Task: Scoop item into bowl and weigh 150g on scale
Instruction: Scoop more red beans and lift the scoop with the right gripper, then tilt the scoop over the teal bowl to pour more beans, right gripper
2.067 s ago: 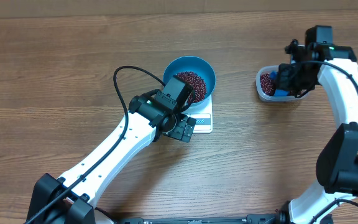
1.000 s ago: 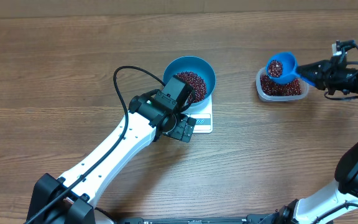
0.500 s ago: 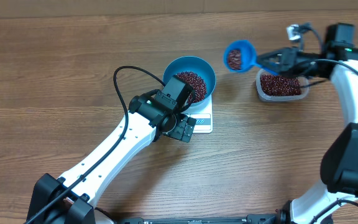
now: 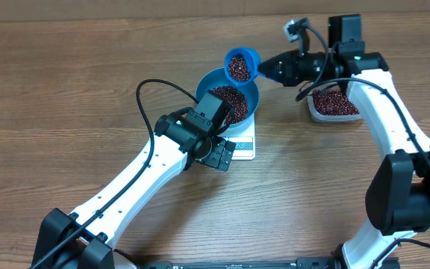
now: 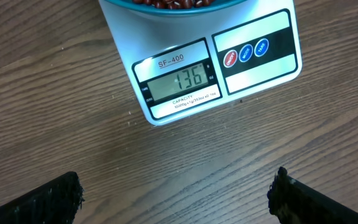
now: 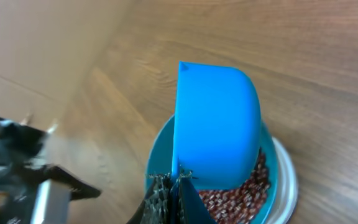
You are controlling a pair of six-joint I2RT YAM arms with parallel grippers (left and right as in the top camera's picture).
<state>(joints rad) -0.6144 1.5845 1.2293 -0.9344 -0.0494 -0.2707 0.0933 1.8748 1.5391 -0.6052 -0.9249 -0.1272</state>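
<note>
step: top-up pour, loaded scoop (image 4: 240,66) over far rim of bowl (image 4: 254,96) | right gripper (image 4: 273,69) clamped on scoop handle | left gripper (image 5: 176,198) spread wide, empty, near side of scale (image 5: 253,68) | beans (image 4: 228,97) heaped in bowl on scale, more in tub (image 4: 334,106) at right | text: display 136, SF-400, CAPACITY | next: tip slowly, trickle only, likely just part of the load needed

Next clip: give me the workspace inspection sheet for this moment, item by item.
Surface: wooden table, nothing spilled seen.
Job's things: blue bowl of beans sits on the scale, display reading 136; scoop loaded, held above the bowl's far rim; clear tub holds more beans.
Clutter: nothing seen.
Grippers: left gripper open, hanging beside the scale; right gripper shut on the scoop's handle.
Cables: black cable loops off the left arm.
Surroundings: pale band beyond the table's far edge.
</note>
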